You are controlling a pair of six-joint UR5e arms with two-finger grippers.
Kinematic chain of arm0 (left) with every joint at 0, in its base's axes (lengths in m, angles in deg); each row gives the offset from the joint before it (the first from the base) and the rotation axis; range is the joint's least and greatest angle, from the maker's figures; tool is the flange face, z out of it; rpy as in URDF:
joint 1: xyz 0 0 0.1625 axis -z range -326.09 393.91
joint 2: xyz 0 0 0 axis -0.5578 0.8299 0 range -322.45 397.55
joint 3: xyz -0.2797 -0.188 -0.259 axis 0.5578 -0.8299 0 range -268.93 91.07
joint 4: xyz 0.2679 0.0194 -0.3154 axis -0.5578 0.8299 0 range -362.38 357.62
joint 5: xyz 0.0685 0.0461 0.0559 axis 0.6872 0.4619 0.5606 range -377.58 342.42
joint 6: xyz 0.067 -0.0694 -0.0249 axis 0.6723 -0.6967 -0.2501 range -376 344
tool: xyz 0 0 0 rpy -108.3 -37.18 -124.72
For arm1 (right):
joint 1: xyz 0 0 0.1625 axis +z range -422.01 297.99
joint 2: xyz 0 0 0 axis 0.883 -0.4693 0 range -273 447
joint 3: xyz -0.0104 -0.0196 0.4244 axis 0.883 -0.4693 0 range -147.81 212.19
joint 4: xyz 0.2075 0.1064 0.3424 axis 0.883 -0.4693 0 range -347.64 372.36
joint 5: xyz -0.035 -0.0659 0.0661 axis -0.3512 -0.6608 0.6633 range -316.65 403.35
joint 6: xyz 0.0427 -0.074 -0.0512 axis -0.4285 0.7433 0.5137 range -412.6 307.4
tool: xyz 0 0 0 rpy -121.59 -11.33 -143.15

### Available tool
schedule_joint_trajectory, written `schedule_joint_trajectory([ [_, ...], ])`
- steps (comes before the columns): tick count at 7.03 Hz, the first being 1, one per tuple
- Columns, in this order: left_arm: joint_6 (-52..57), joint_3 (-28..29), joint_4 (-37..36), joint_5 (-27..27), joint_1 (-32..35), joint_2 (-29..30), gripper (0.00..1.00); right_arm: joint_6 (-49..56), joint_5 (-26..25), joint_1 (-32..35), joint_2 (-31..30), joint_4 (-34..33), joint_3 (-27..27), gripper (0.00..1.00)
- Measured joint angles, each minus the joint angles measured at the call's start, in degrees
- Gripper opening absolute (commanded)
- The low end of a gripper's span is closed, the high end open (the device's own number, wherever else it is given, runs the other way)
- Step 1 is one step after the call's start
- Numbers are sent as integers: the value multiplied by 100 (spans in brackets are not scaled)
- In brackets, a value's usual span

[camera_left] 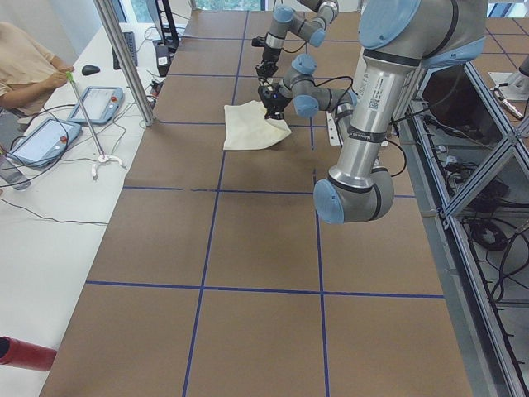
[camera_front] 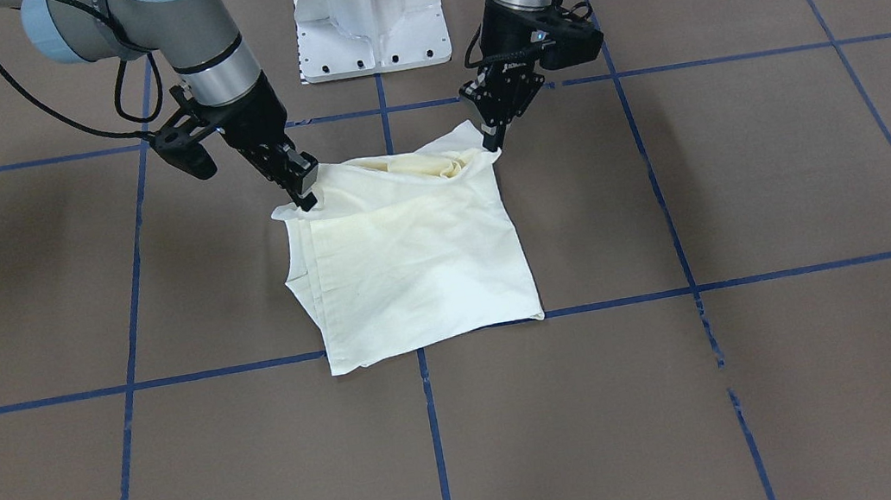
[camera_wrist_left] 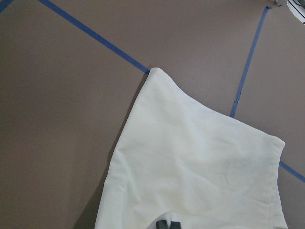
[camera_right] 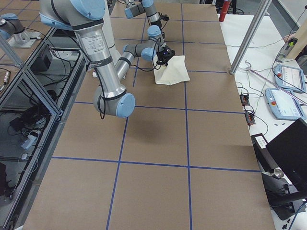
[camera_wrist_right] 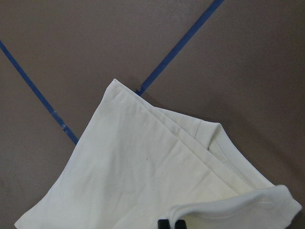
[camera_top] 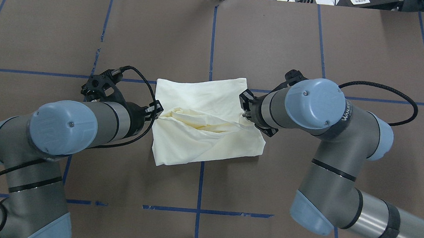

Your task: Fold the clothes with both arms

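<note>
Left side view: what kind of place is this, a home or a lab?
Probably a robotics lab: the table carries a blue tape grid, teach pendants lie on the side bench, and robot arms are at it.

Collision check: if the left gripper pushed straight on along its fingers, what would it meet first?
The cream shirt it pinches; the left gripper angles downward, so the table probably lies just behind it.
</note>
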Motion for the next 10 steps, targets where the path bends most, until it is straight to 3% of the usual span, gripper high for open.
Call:
schedule_joint_trajectory([
  [5, 453, 1665, 1295, 0, 659, 458, 0, 525, 304, 469, 855, 3, -1353, 0],
  [6, 521, 1971, 1520, 2, 717, 552, 3, 767, 339, 542, 967, 72, -1593, 19],
  [7, 647, 2362, 1810, 4, 794, 679, 44, 950, 491, 703, 1106, 405, -2029, 67],
  [8, 778, 2815, 2120, 2, 912, 838, 71, 1062, 717, 904, 1261, 1041, -2692, 100],
  [9, 883, 3196, 2366, -1, 1049, 1002, 77, 1284, 863, 1090, 1400, 1568, -3224, 100],
  [10, 935, 3308, 2489, -13, 1152, 1087, 75, 1661, 1099, 1341, 1495, 1804, -3473, 100],
])
